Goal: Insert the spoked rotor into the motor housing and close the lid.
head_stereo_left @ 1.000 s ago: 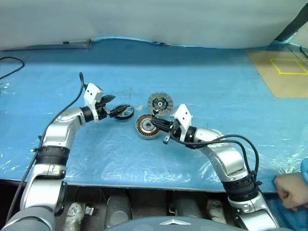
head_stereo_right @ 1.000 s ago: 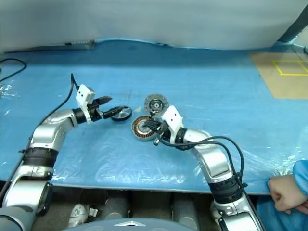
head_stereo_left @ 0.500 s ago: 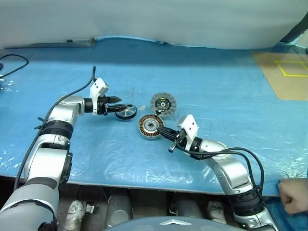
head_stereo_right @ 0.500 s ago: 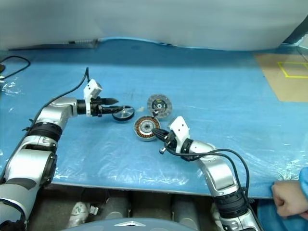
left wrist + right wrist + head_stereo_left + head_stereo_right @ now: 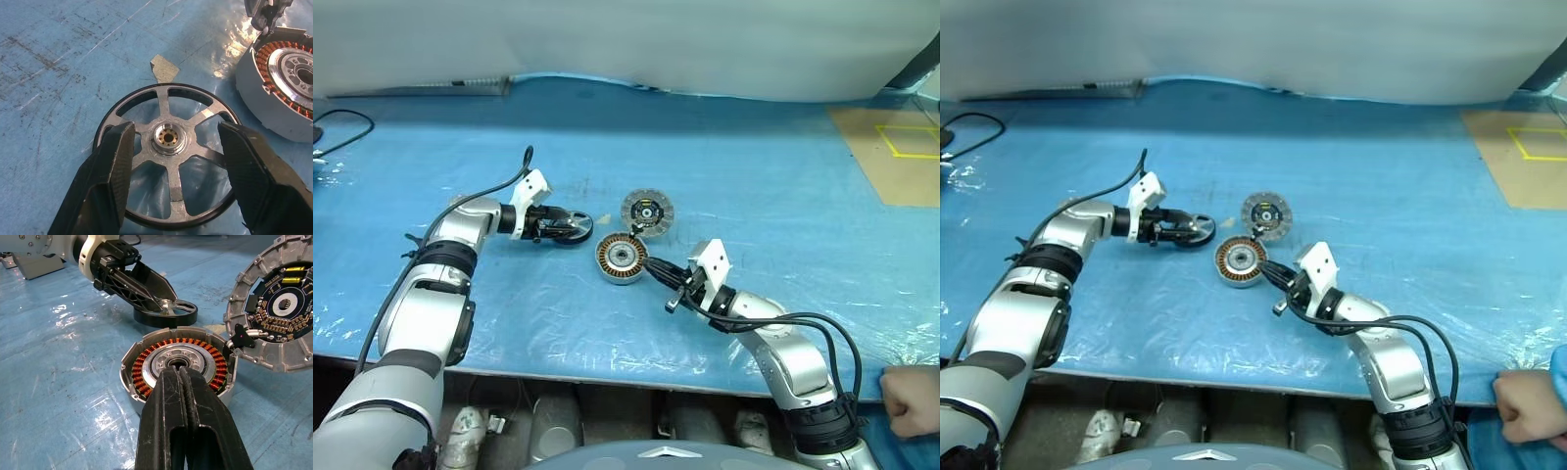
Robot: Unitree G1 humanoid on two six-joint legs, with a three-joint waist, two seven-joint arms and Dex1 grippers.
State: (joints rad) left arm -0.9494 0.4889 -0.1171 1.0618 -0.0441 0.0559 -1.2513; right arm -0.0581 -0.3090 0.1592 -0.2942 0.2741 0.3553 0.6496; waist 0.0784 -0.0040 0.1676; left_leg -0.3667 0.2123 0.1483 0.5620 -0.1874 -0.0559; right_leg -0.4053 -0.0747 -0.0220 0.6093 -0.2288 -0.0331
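Observation:
The spoked rotor (image 5: 168, 138) lies flat on the blue table, left of the motor housing (image 5: 621, 258). My left gripper (image 5: 174, 126) reaches over it, open. One black finger (image 5: 110, 171) sits on each side of the hub, and whether they press the wheel I cannot tell. The housing shows copper windings around a pale centre. The lid (image 5: 646, 211) rests just behind it, black-centred face with yellow marks showing. My right gripper (image 5: 178, 369) is shut and empty, its tip at the housing's near right rim.
A small scrap of tape (image 5: 164, 68) lies beside the rotor. A brown sheet with yellow lines (image 5: 891, 147) covers the table's far right. A black cable (image 5: 337, 127) runs at the far left. A person's hand (image 5: 911, 401) rests by the front right edge.
My left gripper has come down over the rotor, and its fingers have narrowed. My right gripper has drawn back a little from over the housing. The camera has shifted too.

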